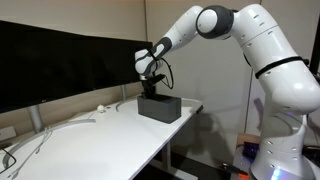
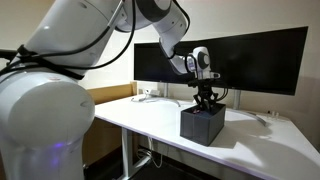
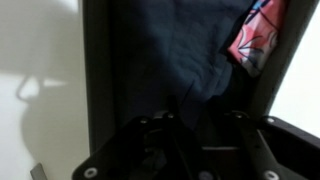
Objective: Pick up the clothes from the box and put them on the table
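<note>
Pincer [image 2: 206,102]: down inside box [image 2: 201,126], jaws apparently parted, empty.
Clothes [image 3: 175,55]: directly beneath pincer, dark folds; red patch [image 3: 255,35] off to one side.
Worktop [image 1: 85,140]: below, beside box.

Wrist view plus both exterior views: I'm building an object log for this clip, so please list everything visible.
Table: one, white, under everything else.
Box: one, black, on the table near its edge.
Dark cloth: one, dark navy or black, filling the box.
Patterned cloth: one, red-pink with some blue, in the box's upper right corner in the wrist view.
Monitor: at least one, black, on the back of the table.
Cable: at least one, pale, on the table away from the box.
Arm: one, white, reaching over the table.
Gripper: one, black, reaching into the box opening.
</note>
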